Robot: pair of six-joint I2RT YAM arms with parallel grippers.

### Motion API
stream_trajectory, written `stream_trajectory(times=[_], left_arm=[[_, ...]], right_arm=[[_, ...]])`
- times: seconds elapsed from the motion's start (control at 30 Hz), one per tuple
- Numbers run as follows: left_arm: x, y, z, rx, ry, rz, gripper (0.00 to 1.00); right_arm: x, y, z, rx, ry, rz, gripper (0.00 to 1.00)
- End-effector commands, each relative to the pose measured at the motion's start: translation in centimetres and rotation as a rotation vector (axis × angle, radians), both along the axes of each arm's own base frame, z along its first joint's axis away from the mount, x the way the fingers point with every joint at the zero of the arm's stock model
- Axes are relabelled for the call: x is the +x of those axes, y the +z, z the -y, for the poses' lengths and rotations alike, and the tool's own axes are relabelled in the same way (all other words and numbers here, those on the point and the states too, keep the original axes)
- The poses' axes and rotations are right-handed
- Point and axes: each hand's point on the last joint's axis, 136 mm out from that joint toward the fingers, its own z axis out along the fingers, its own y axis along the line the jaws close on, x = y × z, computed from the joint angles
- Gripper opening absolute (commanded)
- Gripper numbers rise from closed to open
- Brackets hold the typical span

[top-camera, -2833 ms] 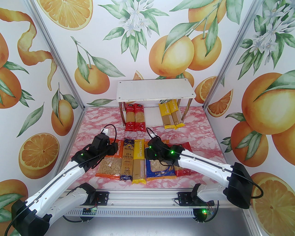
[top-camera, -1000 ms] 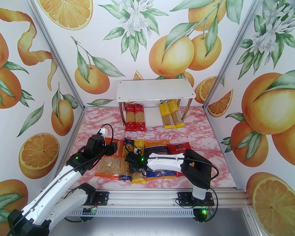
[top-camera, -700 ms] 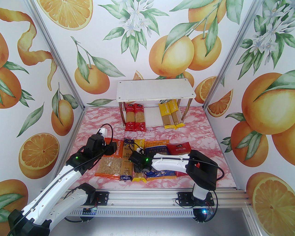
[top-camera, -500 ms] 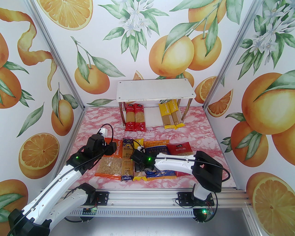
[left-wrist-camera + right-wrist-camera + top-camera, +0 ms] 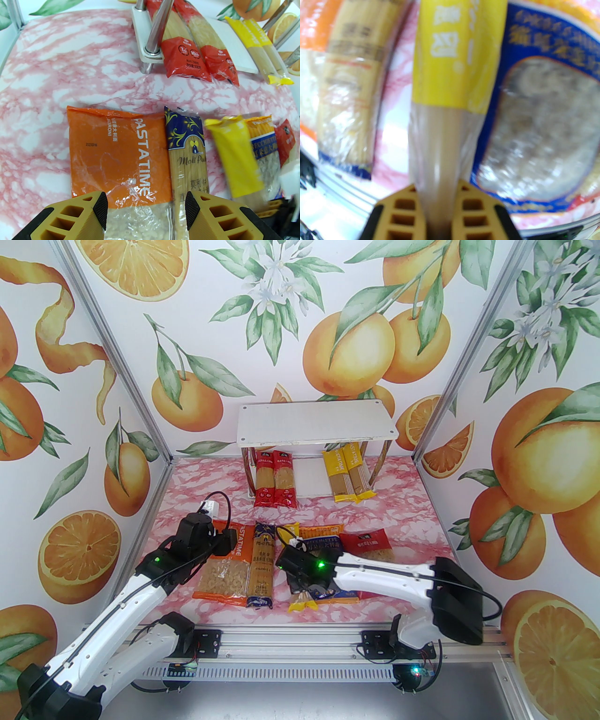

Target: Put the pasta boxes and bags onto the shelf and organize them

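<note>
The shelf (image 5: pixel 314 425) stands at the back, with two red spaghetti packs (image 5: pixel 274 479) and two yellow ones (image 5: pixel 349 472) on its lower board. In the front row lie an orange bag (image 5: pixel 225 568), a dark blue spaghetti pack (image 5: pixel 261 563), a blue bag (image 5: pixel 328 540) and a red bag (image 5: pixel 368 542). My right gripper (image 5: pixel 439 192) is shut on a yellow PASTATIME pack (image 5: pixel 450 93), which is raised and slanted beside the blue bag (image 5: pixel 539 129). My left gripper (image 5: pixel 145 208) hovers open over the orange bag (image 5: pixel 117 150), holding nothing.
The shelf's top board is bare, and a white gap (image 5: pixel 309 479) shows on its lower board between the red and yellow packs. Chrome legs (image 5: pixel 157 28) stand at the shelf's corners. An aluminium rail (image 5: pixel 281 643) runs along the near edge.
My right gripper closed on the yellow pack and drew it rightward, away from the dark blue pack, opening a gap between them. The right elbow swung right. The left arm stayed still.
</note>
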Motion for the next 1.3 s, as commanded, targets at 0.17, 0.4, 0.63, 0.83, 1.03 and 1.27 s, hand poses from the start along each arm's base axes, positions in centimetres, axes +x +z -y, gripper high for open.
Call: stream_trajectory(times=[0.17, 0.4, 0.63, 0.83, 1.03, 1.27], left_arm=[[1.0, 1.3, 0.6, -0.022, -0.013, 0.034, 0.59], [1.4, 2.1, 0.6, -0.026, -0.008, 0.053, 0.59], [2.3, 2.4, 1.0, -0.029, -0.006, 0.053, 0.59], [2.8, 3.0, 1.2, -0.028, -0.002, 0.061, 0.60], [3.0, 2.8, 0.9, -0.013, 0.013, 0.054, 0.60], [3.3, 2.5, 0.6, 0.007, 0.025, 0.036, 0.60]], right_arm=[[2.8, 6.9, 3.5, 0.016, -0.048, 0.188, 0.00], [4.9, 10.2, 7.0, 0.016, -0.089, 0.258, 0.00], [11.2, 12.4, 8.9, -0.016, -0.104, 0.340, 0.00], [18.3, 12.6, 8.8, -0.020, -0.090, 0.354, 0.00], [25.2, 12.1, 8.7, 0.003, -0.116, 0.365, 0.00], [31.7, 10.9, 8.3, 0.018, -0.140, 0.387, 0.00]])
